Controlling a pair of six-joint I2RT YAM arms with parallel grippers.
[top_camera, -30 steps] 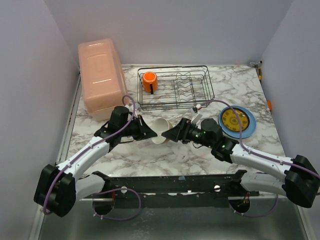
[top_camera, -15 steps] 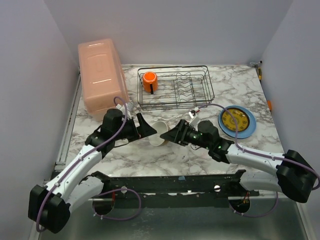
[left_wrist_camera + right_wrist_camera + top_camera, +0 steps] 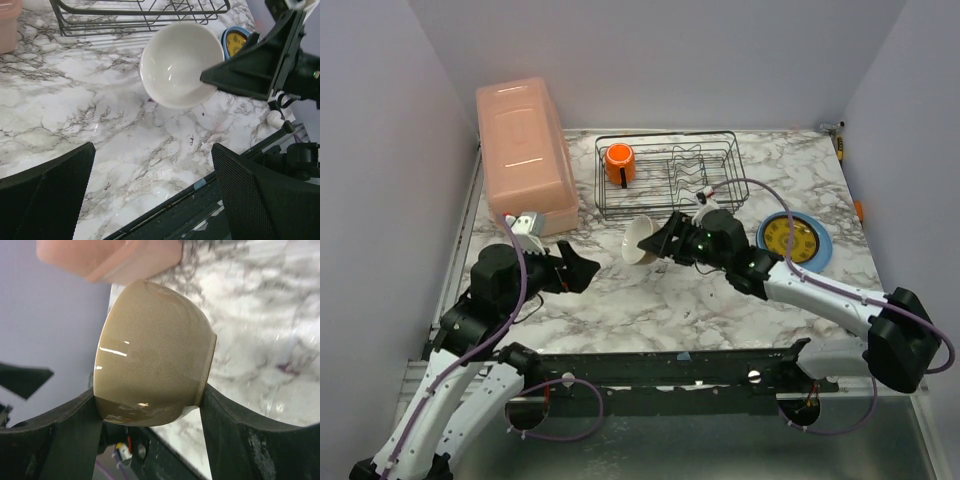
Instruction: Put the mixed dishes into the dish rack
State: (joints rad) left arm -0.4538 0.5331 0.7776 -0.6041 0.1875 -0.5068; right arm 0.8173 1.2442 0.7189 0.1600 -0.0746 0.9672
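Observation:
The small bowl (image 3: 638, 240), white inside and tan outside, hangs tipped on its side just in front of the dish rack (image 3: 670, 211). My right gripper (image 3: 653, 243) is shut on it, one finger on each side of the bowl (image 3: 155, 360). My left gripper (image 3: 582, 270) stands open and holds nothing, well to the left of the bowl (image 3: 180, 62). An orange mug (image 3: 619, 162) sits in the rack's left end. To the right of the rack, a small yellow-brown plate (image 3: 790, 240) lies on a light-blue plate (image 3: 822, 248).
A big pink lidded box (image 3: 523, 150) stands at the back left beside the rack. Purple-grey walls close in the left, back and right. A black rail (image 3: 670, 365) runs along the table's near edge, between the arm bases.
My left gripper has opened, let go of the bowl and drawn back to the left. My right gripper has kept the bowl and carried it back toward the rack.

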